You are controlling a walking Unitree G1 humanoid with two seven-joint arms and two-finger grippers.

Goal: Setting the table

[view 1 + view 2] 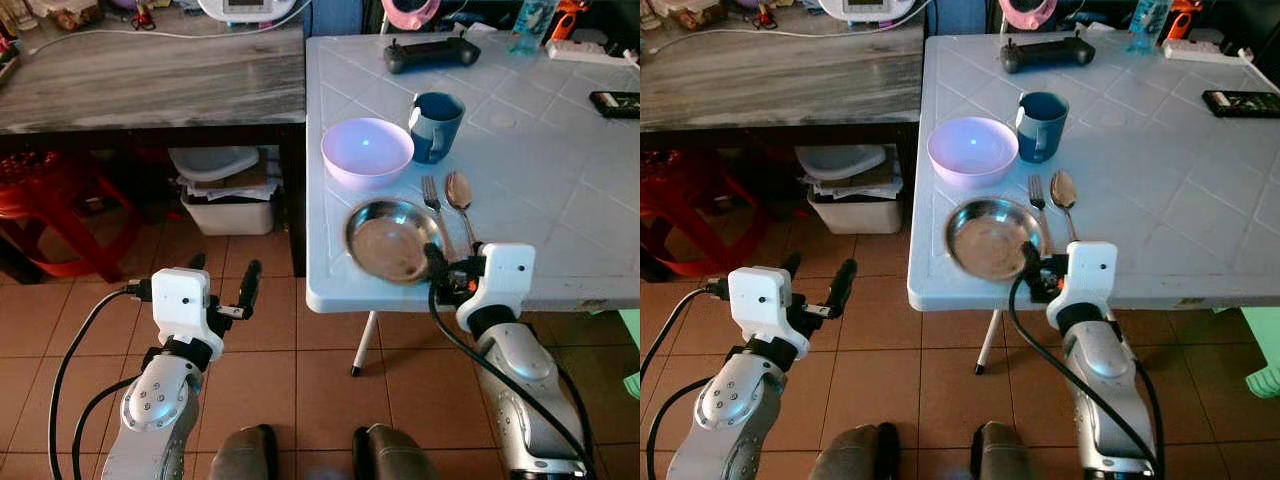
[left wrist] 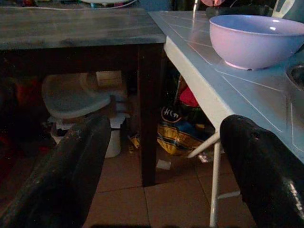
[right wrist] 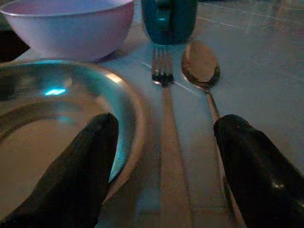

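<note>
fork (image 1: 434,205) and spoon (image 1: 461,203) handles hidden behind right hand (image 1: 452,268)

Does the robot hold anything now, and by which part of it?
Nothing is held. The right gripper is open at the table edge, jaws astride the fork handle, between plate and spoon. The left gripper is open above the floor.
</note>
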